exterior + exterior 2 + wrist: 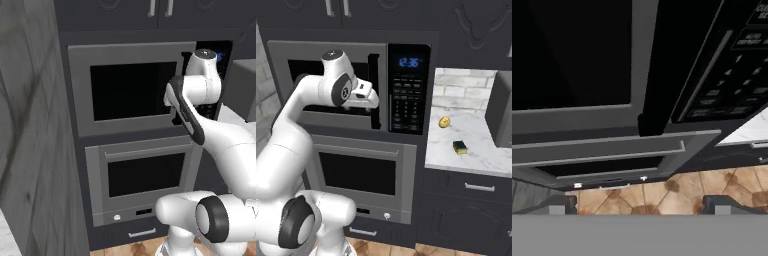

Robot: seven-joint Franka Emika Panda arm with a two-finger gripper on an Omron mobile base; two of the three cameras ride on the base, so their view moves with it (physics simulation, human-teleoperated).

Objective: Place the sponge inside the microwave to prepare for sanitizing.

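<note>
The gripper (pixel 641 204) is spread to its widest, its two dark fingertips (pixel 562 204) far apart with nothing between them and touching nothing. In the right base view the hand (pixel 367 95) sits close in front of the microwave (pixel 351 85), near the dark vertical door handle (pixel 375 90) at the right edge of the black glass door. The door looks closed. The keypad panel (pixel 408 95) with its blue clock lies just right of that handle. Below the microwave is the grey oven (pixel 363 175) with a horizontal bar handle. The sponge (pixel 459 147), yellow with a dark green top, lies flat on the white marble counter (pixel 476 150) well to the right of the microwave, with a rounded yellow-orange lump (pixel 444 122) near it, farther back on the counter
</note>
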